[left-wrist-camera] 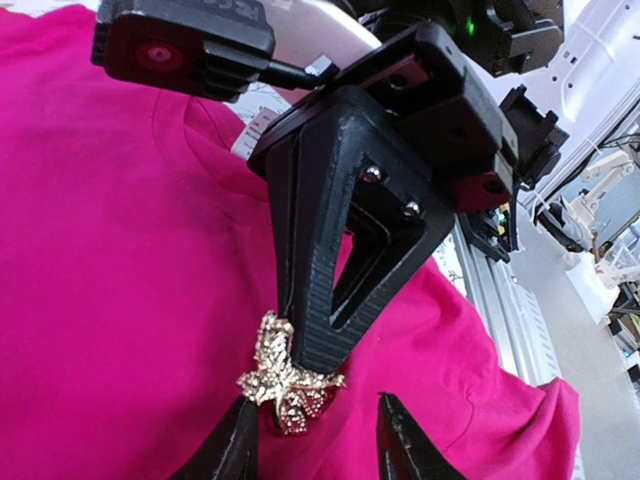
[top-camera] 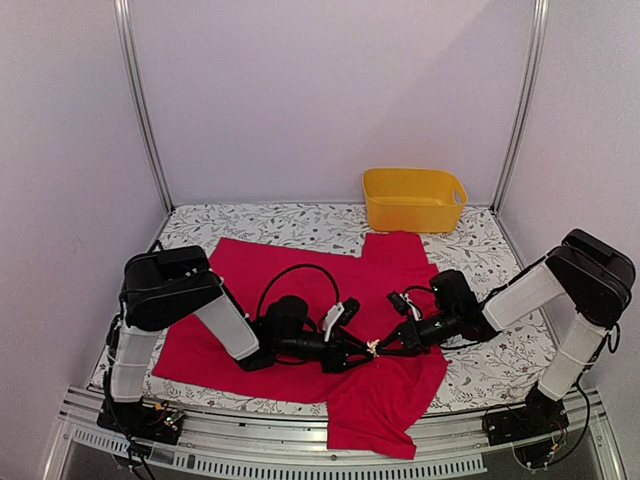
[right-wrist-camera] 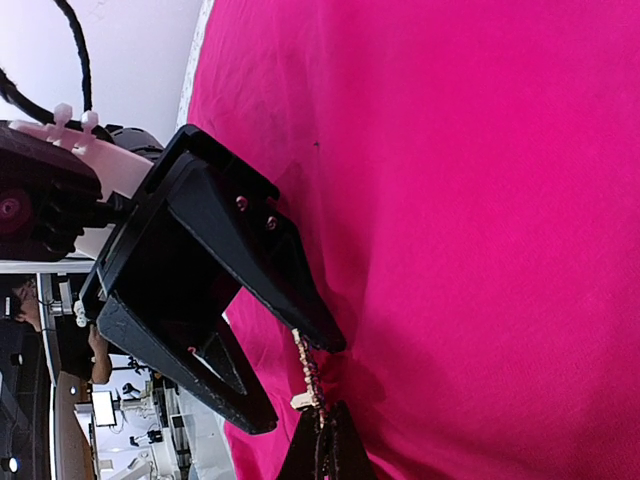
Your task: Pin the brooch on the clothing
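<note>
The clothing is a red-pink T-shirt spread on the floral tablecloth; it fills the left wrist view and the right wrist view. The brooch, a small sparkly pale gold flower shape, lies against the shirt front. My right gripper is shut on the brooch's edge, its own tips together. My left gripper faces it, open. One of its fingertips touches the brooch's side; the other stands apart.
A yellow plastic basket stands at the back right, beyond the shirt. The floral tablecloth shows around the shirt. A metal rail runs along the near table edge, and a sleeve of the shirt hangs over it.
</note>
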{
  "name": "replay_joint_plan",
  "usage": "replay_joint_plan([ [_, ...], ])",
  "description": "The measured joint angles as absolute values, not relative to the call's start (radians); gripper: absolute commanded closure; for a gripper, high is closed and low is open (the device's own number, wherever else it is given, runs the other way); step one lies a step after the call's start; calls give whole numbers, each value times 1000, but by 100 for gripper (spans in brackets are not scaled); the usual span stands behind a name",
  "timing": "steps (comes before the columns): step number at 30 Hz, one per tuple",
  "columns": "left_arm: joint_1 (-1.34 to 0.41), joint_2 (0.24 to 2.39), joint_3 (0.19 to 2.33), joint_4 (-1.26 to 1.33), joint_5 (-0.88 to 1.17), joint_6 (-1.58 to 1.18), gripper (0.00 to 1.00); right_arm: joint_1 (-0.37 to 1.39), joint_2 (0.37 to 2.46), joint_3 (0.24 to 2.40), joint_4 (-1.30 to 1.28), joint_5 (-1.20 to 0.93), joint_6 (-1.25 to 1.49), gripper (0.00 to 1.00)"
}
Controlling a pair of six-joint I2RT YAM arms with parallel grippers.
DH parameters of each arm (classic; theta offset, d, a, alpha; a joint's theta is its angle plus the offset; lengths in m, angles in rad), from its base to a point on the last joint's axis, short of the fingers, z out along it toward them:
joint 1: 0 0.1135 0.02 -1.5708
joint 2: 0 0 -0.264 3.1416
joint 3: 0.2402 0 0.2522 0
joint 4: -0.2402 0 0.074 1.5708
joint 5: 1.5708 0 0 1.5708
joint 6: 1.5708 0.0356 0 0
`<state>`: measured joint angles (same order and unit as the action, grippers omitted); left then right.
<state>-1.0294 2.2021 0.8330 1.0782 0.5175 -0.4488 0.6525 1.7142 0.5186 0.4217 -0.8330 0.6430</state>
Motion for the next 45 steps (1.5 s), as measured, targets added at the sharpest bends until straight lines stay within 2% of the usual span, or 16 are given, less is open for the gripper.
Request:
replay_joint_plan([
  [6,-1029,2210,831,1084,524,-430,69,653,1725,531,424,-850,642,100],
  [11,-1029,2213,832,1088,539,-415,61,652,1725,535,427,-850,643,100],
  [15,-1030,2214,832,1098,554,-411,60,651,1725,535,427,-852,643,100],
  [17,-1030,2215,832,1103,558,-410,64,651,1726,535,427,-853,642,100],
  [21,-1029,2225,834,1109,556,-394,79,650,1730,535,427,-868,642,100],
  [30,-1029,2233,846,1105,550,-386,85,643,1735,535,427,-896,638,100],
  [36,-1026,2234,851,1106,569,-398,100,634,1741,535,430,-911,627,100],
  [41,-1024,2234,854,1101,579,-410,100,632,1748,535,438,-922,626,99],
  [45,-1022,2232,858,1090,583,-421,100,630,1748,535,435,-926,627,73],
])
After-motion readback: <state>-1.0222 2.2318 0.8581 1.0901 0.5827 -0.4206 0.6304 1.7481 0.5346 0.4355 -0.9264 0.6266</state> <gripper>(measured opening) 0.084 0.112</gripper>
